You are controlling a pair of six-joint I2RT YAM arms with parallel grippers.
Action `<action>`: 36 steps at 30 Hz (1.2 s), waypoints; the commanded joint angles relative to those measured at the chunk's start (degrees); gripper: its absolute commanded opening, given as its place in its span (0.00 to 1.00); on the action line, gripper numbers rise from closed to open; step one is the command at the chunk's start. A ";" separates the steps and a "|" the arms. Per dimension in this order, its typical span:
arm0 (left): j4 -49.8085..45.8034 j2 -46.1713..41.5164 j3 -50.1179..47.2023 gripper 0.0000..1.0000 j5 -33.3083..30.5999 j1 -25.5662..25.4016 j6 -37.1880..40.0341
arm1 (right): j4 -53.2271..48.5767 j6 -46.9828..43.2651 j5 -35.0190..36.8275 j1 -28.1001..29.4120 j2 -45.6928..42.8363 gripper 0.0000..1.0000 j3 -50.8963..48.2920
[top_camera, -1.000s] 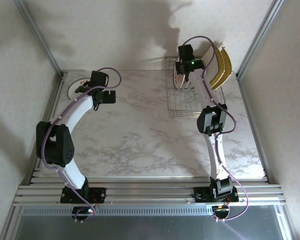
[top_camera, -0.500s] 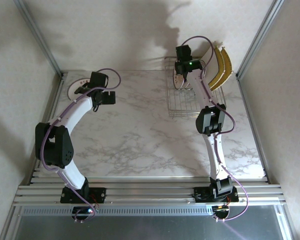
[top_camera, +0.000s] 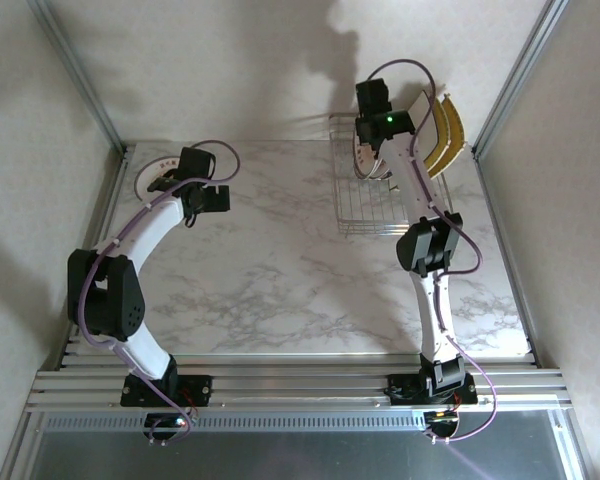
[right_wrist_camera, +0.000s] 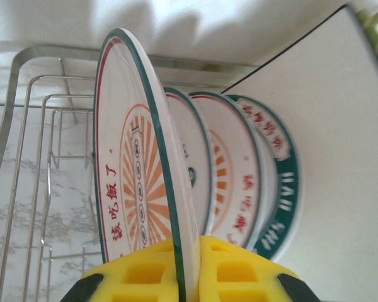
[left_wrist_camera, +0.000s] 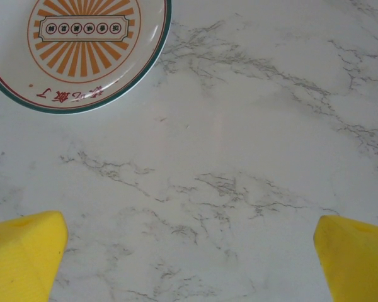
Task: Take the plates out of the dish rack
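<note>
I work over a white marble-patterned table (top_camera: 270,270), grey-veined. Pale textured walls (top_camera: 210,60) close its far edge and both sides, framed by slanting aluminium posts (top_camera: 75,72). Ribbed aluminium rails (top_camera: 300,382) line the near edge; soft shadows lie on the far wall.

Glossy plates (right_wrist_camera: 123,189), shiny metal-wire dish rack (right_wrist_camera: 63,51), smooth marble-look table (left_wrist_camera: 239,126) — matt yellow end effector pads (left_wrist_camera: 22,251)

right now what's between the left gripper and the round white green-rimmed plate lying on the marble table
Just bare marble table between the left gripper and plate, in the left wrist view.
</note>
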 commanded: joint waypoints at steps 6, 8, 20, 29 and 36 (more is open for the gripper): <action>-0.63 -1.17 0.35 1.00 -0.56 0.18 -0.53 | 0.81 -2.57 0.26 1.88 -12.20 0.00 -4.95; -0.68 -0.91 0.60 0.99 -0.31 0.11 -0.62 | 1.35 -2.88 0.12 2.20 -13.94 0.00 -6.06; 2.90 1.26 2.18 1.00 5.15 0.13 -0.18 | 22.43 8.19 -36.17 -2.06 -34.84 0.00 -42.73; 4.11 4.10 3.47 0.99 8.80 0.11 -0.53 | 46.26 21.54 -60.29 -6.18 -40.33 0.00 -68.70; 3.64 4.83 5.18 1.00 7.23 0.03 -0.44 | 54.22 25.96 -63.43 -6.41 -39.45 0.00 -75.29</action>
